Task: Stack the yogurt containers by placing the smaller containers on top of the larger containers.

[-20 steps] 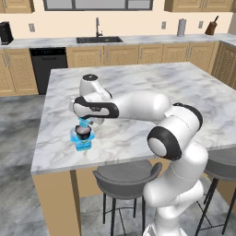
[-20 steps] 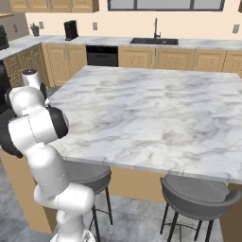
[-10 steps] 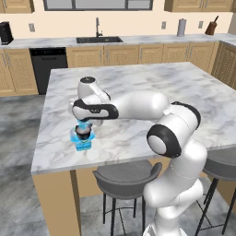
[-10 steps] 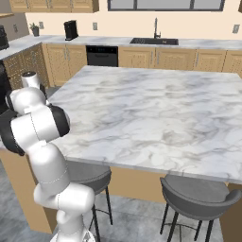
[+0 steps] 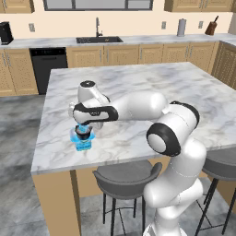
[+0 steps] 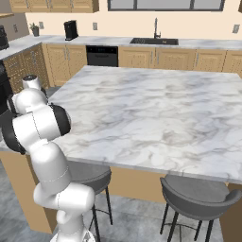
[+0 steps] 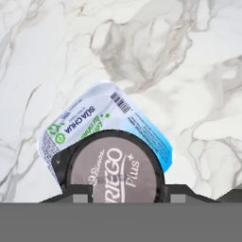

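The hand hangs over the near left part of the marble bench, pointing straight down at the blue tub. That tub stands on the bench close to its front edge, above the grey stool. The dark cup sits directly over the tub, between the two fingers, and the hand is clamped on it at the sides.

In the hand view the dark cup shows its round brown-grey lid with pale lettering, and behind it the blue tub lies at a slant, its white and green label reaching out past the cup at the upper left and its clear blue corner at the right. The cup covers the near half of the tub's lid. Whether the cup's base already touches the tub's lid or is just above it, I cannot tell.

In the right base view the arm's shoulder stands at the left of the bench.
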### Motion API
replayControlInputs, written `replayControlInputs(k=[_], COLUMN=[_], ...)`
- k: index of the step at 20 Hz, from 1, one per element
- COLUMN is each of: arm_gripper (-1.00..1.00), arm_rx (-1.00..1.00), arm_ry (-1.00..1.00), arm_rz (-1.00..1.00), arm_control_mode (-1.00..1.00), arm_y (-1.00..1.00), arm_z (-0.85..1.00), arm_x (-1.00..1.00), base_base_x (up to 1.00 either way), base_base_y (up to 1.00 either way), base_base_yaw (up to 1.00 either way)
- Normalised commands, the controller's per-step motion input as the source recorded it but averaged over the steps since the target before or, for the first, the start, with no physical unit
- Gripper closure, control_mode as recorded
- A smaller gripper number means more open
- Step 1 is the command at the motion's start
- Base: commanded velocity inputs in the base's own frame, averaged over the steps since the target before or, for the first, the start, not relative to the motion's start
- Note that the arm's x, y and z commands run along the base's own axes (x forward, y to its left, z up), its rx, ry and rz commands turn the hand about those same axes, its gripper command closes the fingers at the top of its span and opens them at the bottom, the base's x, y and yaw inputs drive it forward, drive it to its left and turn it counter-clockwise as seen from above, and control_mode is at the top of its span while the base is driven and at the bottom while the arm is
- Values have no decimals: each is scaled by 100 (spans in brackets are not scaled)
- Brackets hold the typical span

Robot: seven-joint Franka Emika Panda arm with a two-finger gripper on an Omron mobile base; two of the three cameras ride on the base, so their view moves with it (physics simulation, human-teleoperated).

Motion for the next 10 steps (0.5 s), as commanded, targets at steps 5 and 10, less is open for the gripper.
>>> replayControlInputs(k=[5,10], arm_gripper=[100,100], arm_rx=[0,0], arm_ry=[0,0], arm_rz=[0,0], arm_control_mode=[-100,-100], arm_y=[0,0], arm_z=[-16,-13], arm_x=[0,0], base_base_x=[0,0], base_base_y=[0,0], base_base_yaw=[0,0])
